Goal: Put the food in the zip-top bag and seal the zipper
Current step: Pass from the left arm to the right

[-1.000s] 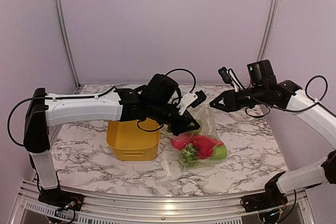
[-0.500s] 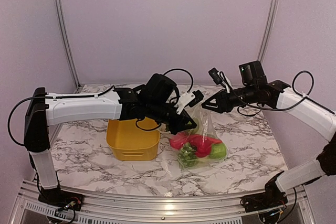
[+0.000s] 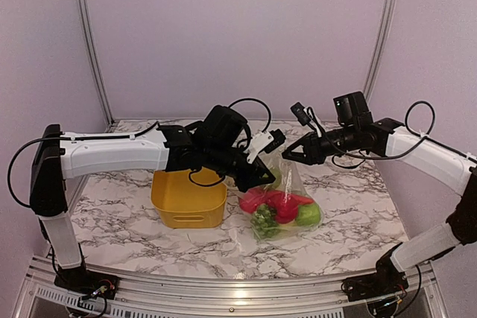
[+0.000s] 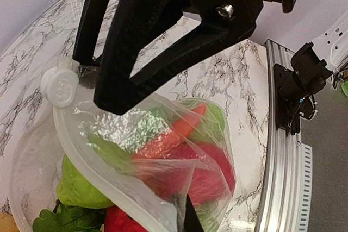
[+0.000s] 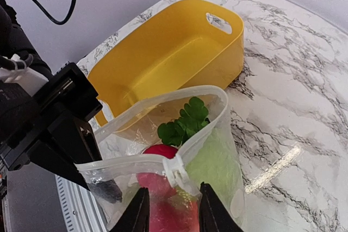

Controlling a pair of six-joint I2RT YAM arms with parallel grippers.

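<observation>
Zip-top bag (image 3: 292, 184): bottom resting on the marble table (image 3: 350, 206), just right of the yellow bin (image 3: 186, 199); mouth raised and gaping.
Food (image 3: 279, 210): red and green pieces in the bag's lower part.
Left claw (image 4: 87, 77): mine, clamped on the bag's mouth edge.
Right claw (image 5: 171, 210): mine, fingers apart at the zipper (image 5: 125, 163); white slider (image 5: 175, 171) just ahead of them, contact not discernible.

The food (image 3: 279, 210) is being held inside the zip-top bag (image 3: 293, 176), which is being supported on the surface (image 3: 350, 217) just to the right of the bin (image 3: 188, 199).
</observation>
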